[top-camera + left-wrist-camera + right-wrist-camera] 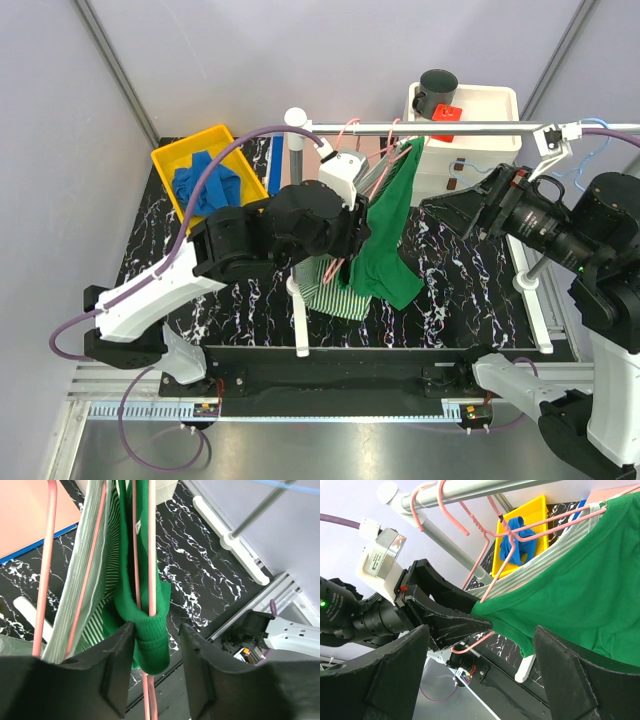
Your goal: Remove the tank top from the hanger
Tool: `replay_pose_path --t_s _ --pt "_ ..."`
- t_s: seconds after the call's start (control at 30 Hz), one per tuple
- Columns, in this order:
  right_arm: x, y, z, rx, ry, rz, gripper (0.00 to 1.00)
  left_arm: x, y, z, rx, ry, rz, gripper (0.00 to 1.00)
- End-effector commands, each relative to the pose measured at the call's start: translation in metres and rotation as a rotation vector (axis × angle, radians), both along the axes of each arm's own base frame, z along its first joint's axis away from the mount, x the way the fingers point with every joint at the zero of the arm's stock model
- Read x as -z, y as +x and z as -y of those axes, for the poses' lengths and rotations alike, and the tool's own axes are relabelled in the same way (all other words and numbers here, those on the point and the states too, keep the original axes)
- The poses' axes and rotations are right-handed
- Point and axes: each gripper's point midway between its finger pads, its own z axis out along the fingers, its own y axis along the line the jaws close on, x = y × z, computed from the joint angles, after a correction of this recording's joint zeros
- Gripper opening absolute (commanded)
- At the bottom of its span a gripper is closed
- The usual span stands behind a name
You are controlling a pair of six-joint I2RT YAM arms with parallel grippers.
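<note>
A green tank top hangs on a pink hanger from the metal rail. My left gripper is at its left shoulder. In the left wrist view the green strap wraps the pink hanger wire between the fingers of the left gripper. The left pad touches the fabric and a gap shows at the right pad. My right gripper stands wide open just right of the top. In its own view the right gripper frames the green tank top and hanger.
A green-and-white striped garment hangs on another pink hanger beside the tank top. A yellow bin with blue cloth sits at the back left. A white box with a black cup stands behind the rail. Rack posts stand on the table.
</note>
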Motion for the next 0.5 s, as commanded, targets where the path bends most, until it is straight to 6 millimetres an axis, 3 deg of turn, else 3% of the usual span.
replay_pose_path --t_s 0.0,0.13,0.27,0.47 --pt "-0.003 -0.003 -0.003 -0.034 -0.012 0.027 0.91 -0.006 0.007 0.004 -0.012 0.006 0.046 0.38" --pt "0.001 -0.004 -0.001 -0.02 -0.014 0.019 0.91 -0.003 0.007 0.01 -0.005 0.013 0.04 0.21" --pt "0.006 -0.005 0.002 -0.004 -0.01 0.008 0.92 -0.024 0.005 0.01 0.011 -0.036 0.057 0.0" --pt "0.014 -0.007 0.006 0.025 -0.004 -0.011 0.92 -0.063 0.004 0.016 0.032 -0.127 0.088 0.0"
